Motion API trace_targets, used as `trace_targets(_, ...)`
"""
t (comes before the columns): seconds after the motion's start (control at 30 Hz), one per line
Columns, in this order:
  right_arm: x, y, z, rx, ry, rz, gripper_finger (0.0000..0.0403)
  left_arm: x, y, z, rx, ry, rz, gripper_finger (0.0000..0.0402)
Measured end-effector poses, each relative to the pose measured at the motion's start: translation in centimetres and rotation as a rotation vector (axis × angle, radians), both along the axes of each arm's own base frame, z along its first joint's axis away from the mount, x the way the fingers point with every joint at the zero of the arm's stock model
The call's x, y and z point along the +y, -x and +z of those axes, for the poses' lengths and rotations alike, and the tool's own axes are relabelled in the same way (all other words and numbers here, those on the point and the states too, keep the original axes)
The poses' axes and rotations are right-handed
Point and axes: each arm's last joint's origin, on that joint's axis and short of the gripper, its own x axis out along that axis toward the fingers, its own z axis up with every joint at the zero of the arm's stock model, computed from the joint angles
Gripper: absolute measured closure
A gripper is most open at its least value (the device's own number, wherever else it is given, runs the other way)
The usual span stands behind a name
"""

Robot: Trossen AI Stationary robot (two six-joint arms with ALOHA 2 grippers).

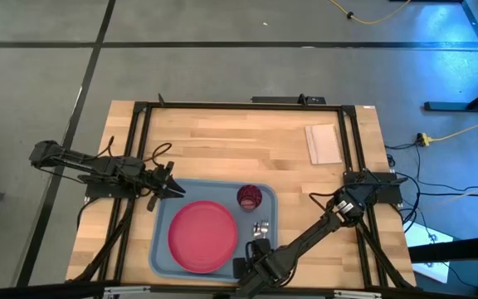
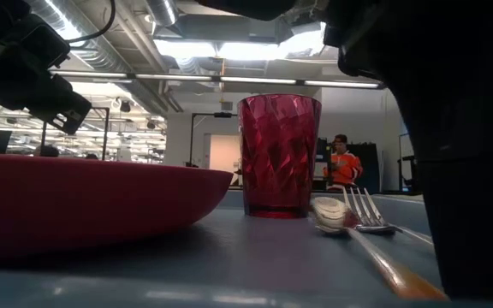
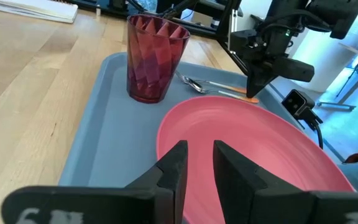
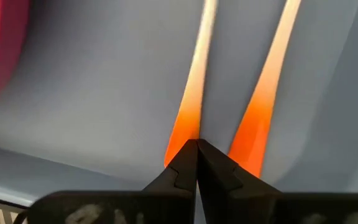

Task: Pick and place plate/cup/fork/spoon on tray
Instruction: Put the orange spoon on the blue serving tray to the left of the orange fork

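With plate (image 1: 198, 237), cup (image 1: 249, 197), fork (image 3: 211, 82) and spoon (image 3: 199, 87) all on the tray (image 1: 161, 241), I judge placement complete. My right gripper (image 4: 196, 149) sits closed at the orange handle ends, holding nothing I can confirm; next it must lift clear. My left gripper (image 1: 173, 189) hovers slightly parted over the tray's edge. Wooden table (image 1: 222, 141), workshop beyond.
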Motion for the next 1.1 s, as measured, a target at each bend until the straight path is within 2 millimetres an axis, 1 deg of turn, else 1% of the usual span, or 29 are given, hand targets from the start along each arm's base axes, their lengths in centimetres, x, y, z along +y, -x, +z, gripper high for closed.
trace_targets(0.13, 0.0, 0.1, 0.5, 0.021, 0.018, -0.006, 0.0389, 0.0, 0.0, 0.0, 0.0, 0.0, 0.0, 0.0333)
trace_targets(0.27, -0.1, 0.1, 1.6, 0.012, 0.053, -0.01, 0.0389, 0.0, 0.0, 0.0, 0.0, 0.0, 0.0, 0.0333)
trace_targets(0.57, -0.2, 0.2, 1.7, 0.008, 0.078, -0.002, 0.0389, 0.0, 0.0, 0.0, 0.0, 0.0, 0.001, 0.0333)
trace_targets(0.67, -0.5, 0.6, 1.8, 0.004, 0.174, 0.019, 0.0389, 0.0, 0.0, 0.0, 0.0, 0.0, 0.001, 0.0333)
trace_targets(0.8, -0.4, 0.7, 3.3, -0.062, 0.265, 0.052, 0.0389, 0.0, 0.0, 0.0, 0.0, 0.0, 0.001, 0.0333)
trace_targets(0.87, -0.4, 0.8, 3.6, -0.07, 0.29, 0.065, 0.0389, 0.0, 0.0, 0.0, 0.0, 0.0, 0.001, 0.0333)
trace_targets(0.97, -0.6, 0.7, 3.4, -0.063, 0.299, 0.091, 0.0389, 0.0, 0.0, 0.0, 0.0, 0.0, 0.001, 0.0333)
trace_targets(1.1, -2.1, -0.2, 2.2, -0.033, 0.328, 0.116, 0.0389, 0.0, 0.0, 0.0, 0.0, 0.0, 0.001, 0.0333)
